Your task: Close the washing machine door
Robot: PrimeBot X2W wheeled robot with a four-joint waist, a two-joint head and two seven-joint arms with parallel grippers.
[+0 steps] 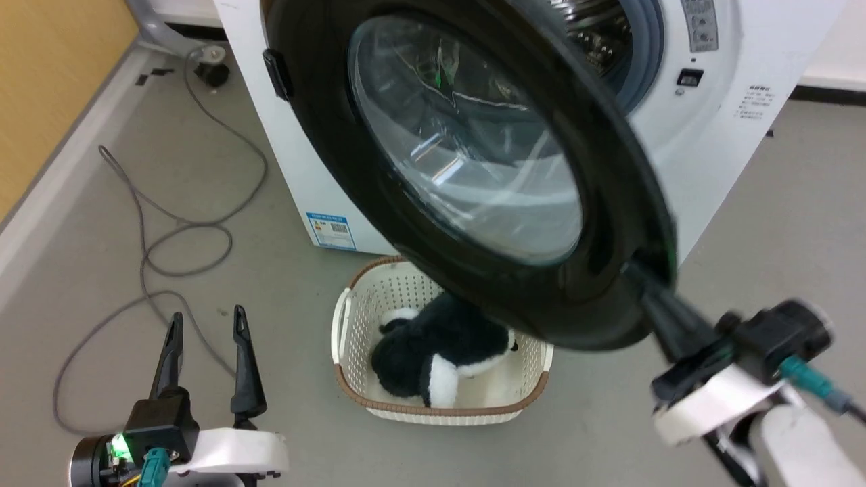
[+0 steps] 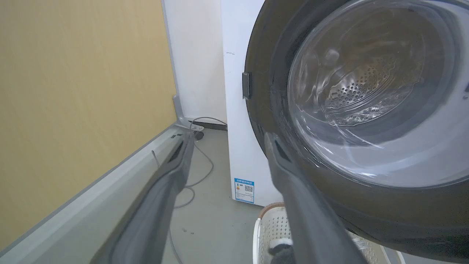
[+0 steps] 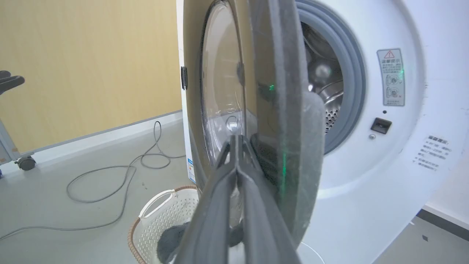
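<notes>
The washing machine door (image 1: 473, 169) stands partly open, a glossy black disc with a bulging glass window, swung out from the white washing machine (image 1: 744, 135). Behind its edge show the grey gasket (image 3: 353, 73) and the steel drum (image 3: 324, 95). My right gripper (image 1: 636, 272) is shut, fingers pressed together, and its tips (image 3: 236, 138) touch the door's black outer face (image 3: 223, 91) near the free rim. My left gripper (image 1: 208, 316) stands open low at the left, holding nothing. In the left wrist view the left gripper (image 2: 229, 136) points past the door (image 2: 366, 110) toward the machine's side (image 2: 234, 110).
A cream perforated basket (image 1: 352, 338) holding a black-and-white plush toy (image 1: 440, 352) sits on the floor right under the door. A grey cable (image 1: 169, 230) loops over the floor at the left. A yellow wall (image 1: 54, 67) with a pale skirting runs along the left.
</notes>
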